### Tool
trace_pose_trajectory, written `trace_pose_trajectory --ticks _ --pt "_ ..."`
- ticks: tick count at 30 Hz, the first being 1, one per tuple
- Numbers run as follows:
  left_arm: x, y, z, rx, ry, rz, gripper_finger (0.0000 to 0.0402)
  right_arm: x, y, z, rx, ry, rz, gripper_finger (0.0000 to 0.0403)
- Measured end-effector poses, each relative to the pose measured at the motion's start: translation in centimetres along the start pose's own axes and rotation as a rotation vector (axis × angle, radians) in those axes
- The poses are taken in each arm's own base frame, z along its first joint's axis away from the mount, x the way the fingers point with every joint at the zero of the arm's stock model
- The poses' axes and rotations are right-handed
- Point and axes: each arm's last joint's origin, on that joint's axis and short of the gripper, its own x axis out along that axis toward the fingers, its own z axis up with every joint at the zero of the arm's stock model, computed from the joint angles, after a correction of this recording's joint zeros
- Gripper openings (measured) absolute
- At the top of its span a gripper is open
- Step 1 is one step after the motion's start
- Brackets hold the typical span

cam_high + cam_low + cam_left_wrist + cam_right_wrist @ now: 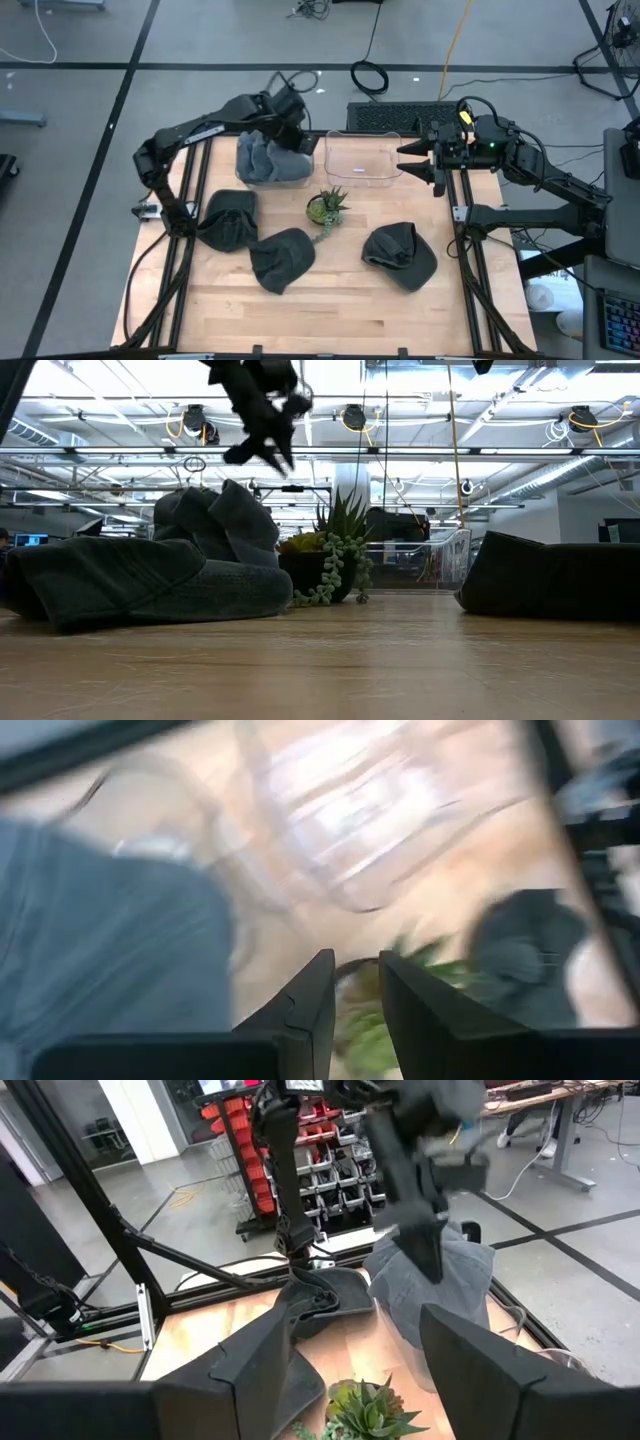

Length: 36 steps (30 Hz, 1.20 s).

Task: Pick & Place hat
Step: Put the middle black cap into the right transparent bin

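A grey-blue hat lies heaped in a clear bin at the table's far edge, left of an empty clear bin. Three dark hats lie on the wood: one near the left edge, one toward the middle, one to the right. A small potted succulent stands between them. The left end effector hangs above the heaped hat, fingers narrowly apart, holding nothing. The right end effector waits spread by the empty bin. Grey floor with cables surrounds the table.

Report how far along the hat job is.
Done: blue-grey hats fill the left clear bin. In hand: nothing; the left end effector, empty, hangs above that bin, and the right end effector waits open by the empty bin. Left: three dark hats on the table.
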Motion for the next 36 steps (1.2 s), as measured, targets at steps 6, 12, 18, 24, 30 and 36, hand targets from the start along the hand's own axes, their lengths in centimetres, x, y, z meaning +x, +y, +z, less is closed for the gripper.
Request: trace_pose_trajectory --ticks 6,12,18,24,30,36 --pt "-3.9 -3.2 0.0 0.188 -0.21 -0.23 0.0085 0.0 0.0 -0.1 0.076 0.01 0.001 0.0216" --pt "-6.8 -5.6 -1.1 0.278 -0.317 -0.376 0.0107 0.0 0.3 -1.0 0.094 0.094 0.012 0.0244" --pt "-7.8 -7.4 -2.8 0.362 -0.233 -0.542 0.0197 0.2 1.4 -1.4 0.082 0.134 0.071 0.0258" --pt "-7.7 -9.3 -5.0 0.434 -0.048 -0.733 0.028 0.3 2.0 -1.4 0.062 0.119 0.039 0.0249" --pt "-7.4 -12.1 -8.1 0.561 -0.127 -0.646 0.0306 0.3 2.3 -1.5 0.057 0.122 0.053 0.0243" --pt "-7.4 -13.7 -10.3 0.602 -0.152 -0.612 0.0296 0.3 2.5 -1.7 0.055 0.14 0.064 0.0242"
